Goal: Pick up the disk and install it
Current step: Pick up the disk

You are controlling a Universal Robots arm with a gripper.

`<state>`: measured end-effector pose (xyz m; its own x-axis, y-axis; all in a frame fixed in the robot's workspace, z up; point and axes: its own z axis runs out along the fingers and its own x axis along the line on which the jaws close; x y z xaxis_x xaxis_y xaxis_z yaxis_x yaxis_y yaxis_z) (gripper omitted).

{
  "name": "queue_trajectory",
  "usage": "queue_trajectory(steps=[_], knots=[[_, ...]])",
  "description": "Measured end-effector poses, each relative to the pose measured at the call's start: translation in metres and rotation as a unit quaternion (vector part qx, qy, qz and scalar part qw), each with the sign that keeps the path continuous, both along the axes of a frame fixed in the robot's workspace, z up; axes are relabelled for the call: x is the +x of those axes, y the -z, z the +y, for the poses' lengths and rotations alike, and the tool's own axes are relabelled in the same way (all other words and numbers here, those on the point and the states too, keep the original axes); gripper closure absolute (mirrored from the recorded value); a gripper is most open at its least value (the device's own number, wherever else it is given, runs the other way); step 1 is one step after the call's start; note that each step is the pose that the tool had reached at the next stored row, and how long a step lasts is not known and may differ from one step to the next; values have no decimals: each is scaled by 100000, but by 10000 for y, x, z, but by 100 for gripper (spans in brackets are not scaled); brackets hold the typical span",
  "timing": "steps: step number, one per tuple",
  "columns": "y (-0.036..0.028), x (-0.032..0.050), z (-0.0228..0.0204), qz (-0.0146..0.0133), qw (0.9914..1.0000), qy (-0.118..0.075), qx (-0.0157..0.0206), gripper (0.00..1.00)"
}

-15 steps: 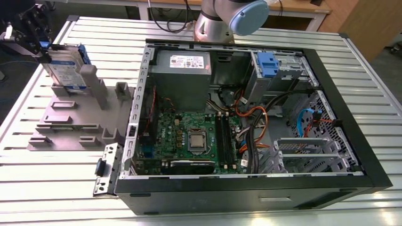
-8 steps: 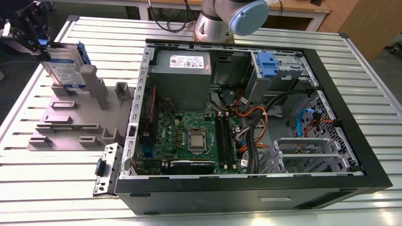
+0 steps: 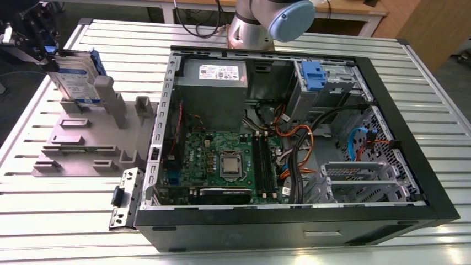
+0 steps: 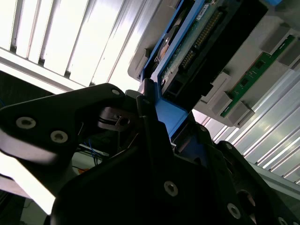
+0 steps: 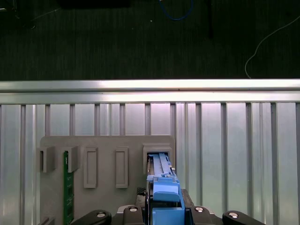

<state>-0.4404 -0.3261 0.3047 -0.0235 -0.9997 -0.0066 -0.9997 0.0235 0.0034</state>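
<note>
The disk (image 3: 74,80), a silver drive with a white-and-blue label in a blue carrier, stands on edge at the grey holder fixture (image 3: 81,143) on the exterior view's left. My gripper (image 3: 50,51) is above it, shut on its upper edge. In the first wrist view the blue carrier (image 5: 164,187) runs from between my fingers down to a slot (image 5: 159,157) of the fixture. The second wrist view shows the disk's underside (image 4: 197,42) with its circuit board and a black finger (image 4: 146,110) against the blue frame. Whether the lower edge rests in the slot is unclear.
An open computer case (image 3: 412,110) lies on the slatted metal table to the exterior view's right of the fixture. Inside are a grey power supply (image 3: 213,74), a motherboard (image 3: 220,160), cables, and a drive bay with a blue carrier (image 3: 312,74). A green memory module (image 5: 68,187) stands in the fixture.
</note>
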Motion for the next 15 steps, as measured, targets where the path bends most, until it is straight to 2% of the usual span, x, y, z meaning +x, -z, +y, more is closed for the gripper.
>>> queue_trajectory(steps=[15], knots=[[-30,0,0,-3,100000,1,1,64]])
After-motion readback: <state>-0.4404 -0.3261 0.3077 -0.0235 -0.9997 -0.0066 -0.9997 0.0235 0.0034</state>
